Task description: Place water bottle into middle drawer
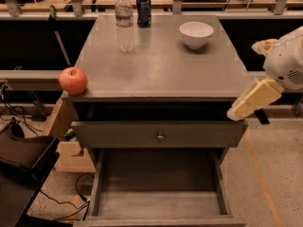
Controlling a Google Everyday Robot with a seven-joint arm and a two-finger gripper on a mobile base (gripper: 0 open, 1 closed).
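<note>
The water bottle is clear with a white cap and stands upright at the back left of the cabinet top. The middle drawer is pulled out wide at the bottom of the view, with a bare plank floor and nothing in it. My gripper hangs off the cabinet's right front corner, well above the height of the top's edge. It is far from the bottle and holds nothing that I can see.
A dark blue soda can stands just right of the bottle. A white bowl sits at the back right and a red apple at the front left corner. A drawer front with a round knob stands slightly out above the open drawer.
</note>
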